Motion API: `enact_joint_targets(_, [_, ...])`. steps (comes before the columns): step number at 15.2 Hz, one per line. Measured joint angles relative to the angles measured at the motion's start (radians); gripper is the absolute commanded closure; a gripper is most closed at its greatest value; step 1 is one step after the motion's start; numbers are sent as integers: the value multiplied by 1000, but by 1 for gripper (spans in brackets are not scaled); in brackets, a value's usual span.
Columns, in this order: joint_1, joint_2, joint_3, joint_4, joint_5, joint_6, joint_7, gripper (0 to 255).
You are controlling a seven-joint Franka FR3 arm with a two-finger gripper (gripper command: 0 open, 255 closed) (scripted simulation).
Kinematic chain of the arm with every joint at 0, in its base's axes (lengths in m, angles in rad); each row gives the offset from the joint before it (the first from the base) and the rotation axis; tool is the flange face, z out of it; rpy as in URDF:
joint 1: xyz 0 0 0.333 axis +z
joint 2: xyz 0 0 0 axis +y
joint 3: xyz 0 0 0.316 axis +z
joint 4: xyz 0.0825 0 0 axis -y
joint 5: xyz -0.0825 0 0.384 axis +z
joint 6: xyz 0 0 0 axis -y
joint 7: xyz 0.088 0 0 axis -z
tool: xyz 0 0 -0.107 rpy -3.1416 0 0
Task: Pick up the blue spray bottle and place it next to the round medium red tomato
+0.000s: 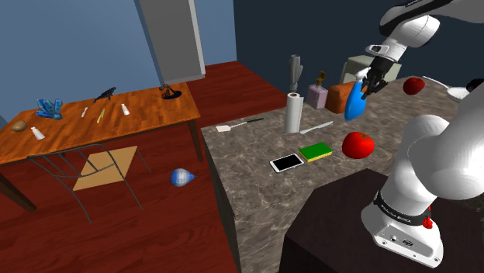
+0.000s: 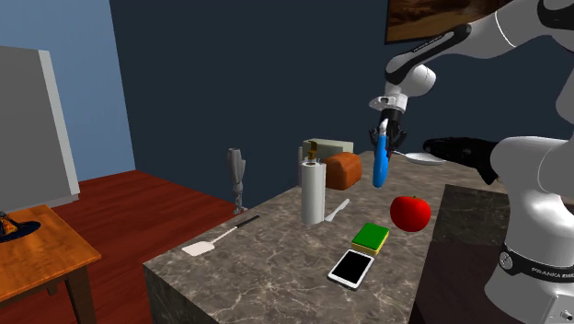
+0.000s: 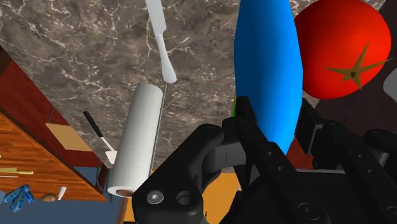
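1. Gripper (image 1: 371, 84) (image 2: 386, 136) (image 3: 275, 118): its 2 black fingers (image 3: 245, 118) are pinched on the blue spray bottle (image 1: 355, 102) (image 2: 380, 164) (image 3: 267, 63), gripping it at the upper end.

2. Bottle: it hangs clear of the marble counter (image 1: 256, 155) (image 2: 267, 258) (image 3: 76, 44), body pointing down and slightly tilted. No part of it touches the surface.

3. Tomato (image 1: 357, 144) (image 2: 410, 213) (image 3: 340, 48): round, red, green stem star visible in the wrist view. It rests on the counter below the bottle and off to one side (the 2 are apart, not touching).

4. Other items on the counter:
- A green sponge (image 1: 316, 151) (image 2: 371, 237) lies just beside the tomato, with a black-screened phone (image 1: 287, 162) (image 2: 351, 267) next to the sponge.
- A white paper towel roll (image 1: 292, 112) (image 2: 313, 191) (image 3: 137, 140) stands upright.
- A pale knife (image 1: 316, 127) (image 2: 337, 210) (image 3: 159, 38) lies flat between the roll and the sponge.
- A white spatula (image 1: 236, 124) (image 2: 216, 239) lies near the counter's edge.

5. A smaller red round item (image 1: 413, 85) sits farther back on the counter, well apart from the tomato.
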Motion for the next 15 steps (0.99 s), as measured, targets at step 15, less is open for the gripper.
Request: enact_joint_targets(15, [247, 0, -284, -105, -14, 184, -54, 255])
